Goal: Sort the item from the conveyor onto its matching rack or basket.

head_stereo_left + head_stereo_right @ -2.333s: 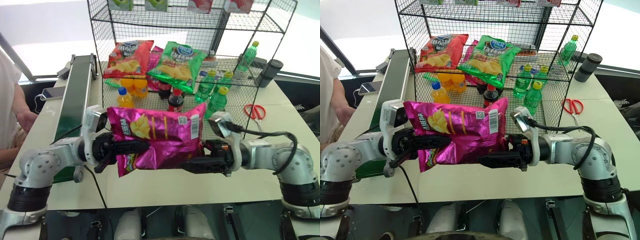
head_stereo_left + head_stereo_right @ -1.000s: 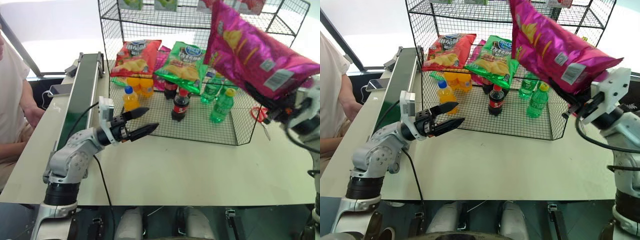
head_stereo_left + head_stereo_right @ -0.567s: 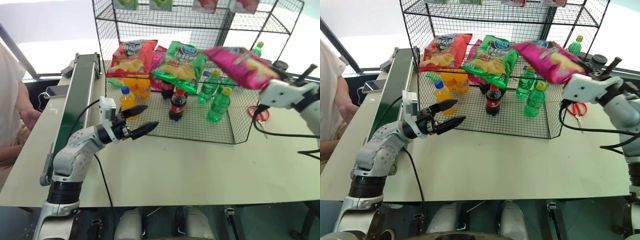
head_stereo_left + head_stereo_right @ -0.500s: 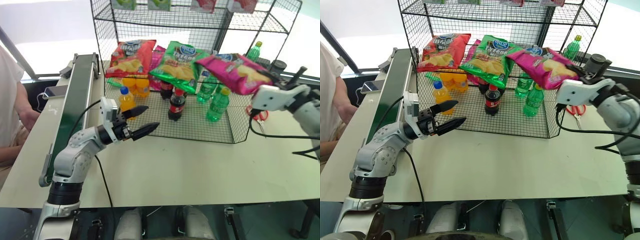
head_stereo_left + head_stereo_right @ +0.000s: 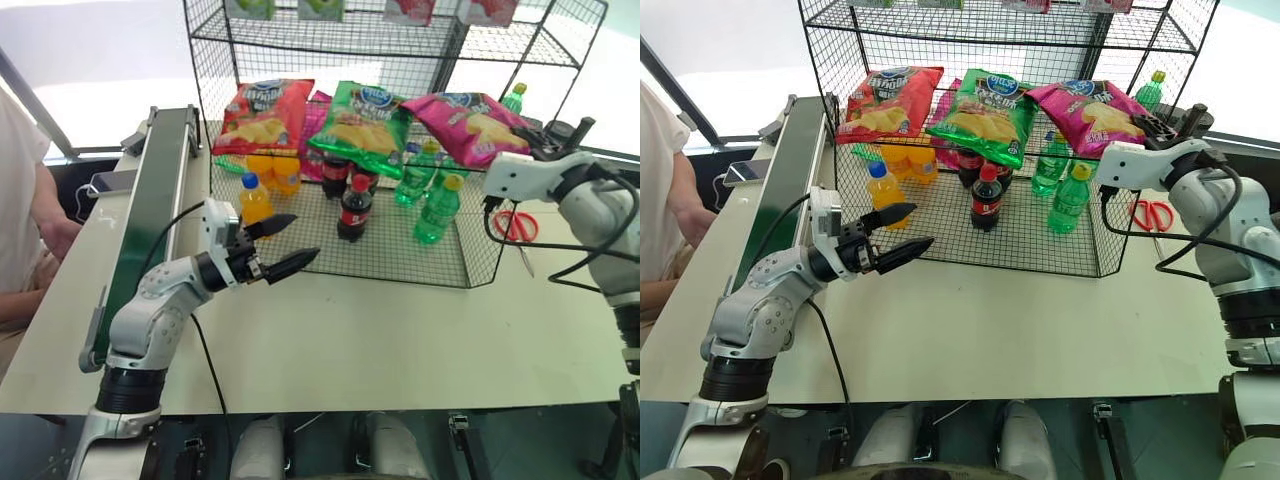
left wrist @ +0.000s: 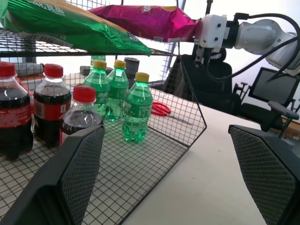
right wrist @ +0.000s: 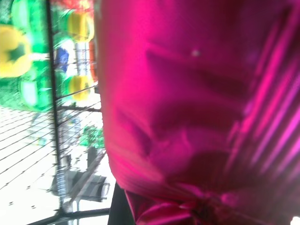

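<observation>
Left eye view, looking down over a pale bench (image 5: 400, 340) toward a tall black wire rack (image 5: 330, 40). On the rack's middle tier, a magenta-pink crisp bag (image 5: 470, 112), lying at the right end, just beside a green crisp bag (image 5: 362, 120), with a red crisp bag (image 5: 262, 112) further left. Pinched at its near-right end by the right pincer (image 5: 535, 143), fingers pressed together on the crimped edge. Below that tier, in the rack's front tray, cola bottles (image 5: 350, 208), green bottles (image 5: 432, 205) and orange bottles (image 5: 255, 195). Left of the rack, the dark-green conveyor (image 5: 150, 210), nothing on its belt. In front of the rack's left corner, the left pincer (image 5: 285, 243), spread wide, holding nothing, above the bench. Right of the rack, red scissors (image 5: 515, 225) on the bench.

Step in hand, by judgement: placing, nearly finished, with the bag apparently resting on the mesh among the other crisp bags. Next move likely calls for parting the right pincer's fingers and drawing straight back from the rack, without dragging the bag off the tier's edge.
</observation>
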{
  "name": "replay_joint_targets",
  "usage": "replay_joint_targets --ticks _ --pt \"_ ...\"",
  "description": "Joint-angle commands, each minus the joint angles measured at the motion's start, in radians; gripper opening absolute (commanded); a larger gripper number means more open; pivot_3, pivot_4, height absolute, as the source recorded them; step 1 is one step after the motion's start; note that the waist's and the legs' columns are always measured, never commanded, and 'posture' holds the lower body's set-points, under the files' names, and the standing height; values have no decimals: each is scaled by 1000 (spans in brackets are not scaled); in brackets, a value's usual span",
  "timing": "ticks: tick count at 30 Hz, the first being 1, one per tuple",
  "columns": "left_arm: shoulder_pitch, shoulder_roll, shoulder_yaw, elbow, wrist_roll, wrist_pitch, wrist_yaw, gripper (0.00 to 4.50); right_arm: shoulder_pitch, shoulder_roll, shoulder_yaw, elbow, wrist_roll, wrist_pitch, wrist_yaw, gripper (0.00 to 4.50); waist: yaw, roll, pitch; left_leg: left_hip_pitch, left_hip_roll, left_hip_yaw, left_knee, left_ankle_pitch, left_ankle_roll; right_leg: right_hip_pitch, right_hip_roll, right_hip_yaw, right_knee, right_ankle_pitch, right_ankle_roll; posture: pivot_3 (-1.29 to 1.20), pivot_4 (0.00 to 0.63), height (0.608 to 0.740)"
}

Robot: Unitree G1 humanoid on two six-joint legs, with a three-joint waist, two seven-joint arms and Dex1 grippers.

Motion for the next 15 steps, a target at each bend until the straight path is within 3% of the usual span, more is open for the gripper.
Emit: replay_joint_targets --ticks 1,13,15 --pt "-11 -1 -6 -42 8 -23 1 4500 -42 20 -23 12 -4 67 -38 104 -1 0 0 0 0 0 0 0 0 0 0 0 0 0 0 0 150 740" --pt "-6 3 -7 -51 15 -29 11 4500 -68 40 -3 73 27 99 -34 104 5 0 0 0 0 -1 1 0 0 1 0 0 0 0 0 0 150 740" --pt "-6 0 -5 -53 14 -27 16 4500 -71 44 -6 74 35 101 -36 1154 5 0 0 0 0 -1 1 0 0 1 0 0 0 0 0 0 150 740"
